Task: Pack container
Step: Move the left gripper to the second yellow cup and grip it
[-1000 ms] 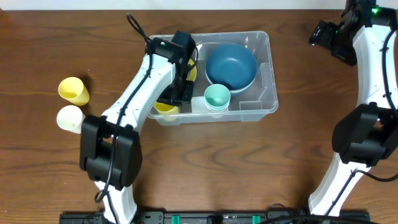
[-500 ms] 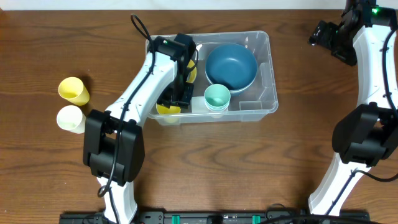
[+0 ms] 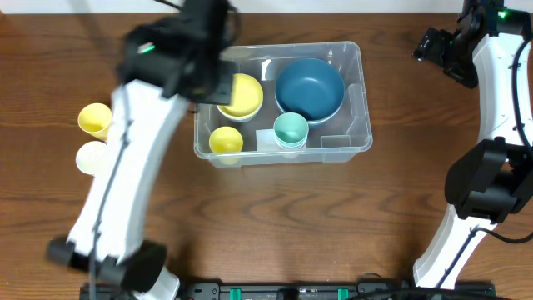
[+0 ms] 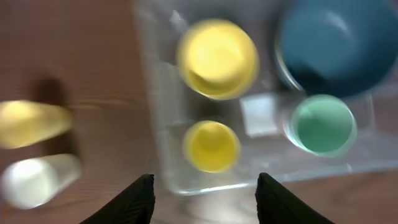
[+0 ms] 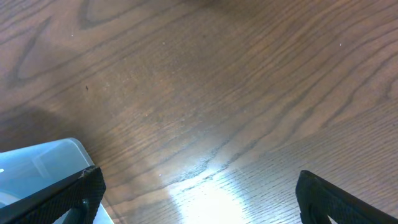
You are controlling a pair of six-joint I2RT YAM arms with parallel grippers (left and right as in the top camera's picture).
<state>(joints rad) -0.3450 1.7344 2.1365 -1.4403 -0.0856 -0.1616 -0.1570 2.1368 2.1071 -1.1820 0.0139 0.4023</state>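
Overhead, the container [image 3: 364, 100] is sitting on the surface [image 3: 275, 225] at upper centre, its long axis running left to right and its opening facing up. In the blurred left wrist view it is filling the upper right, and the left jaws are hanging spread and empty above it. In the right wrist view its corner is showing at lower left, and the right jaws are standing spread, holding nothing.

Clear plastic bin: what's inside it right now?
Inside the large clear plastic bin: a dark blue bowl, a yellow bowl, a small yellow cup and a mint green cup. Anything under the bowls is covered; the left arm hides the bin's back-left corner overhead.
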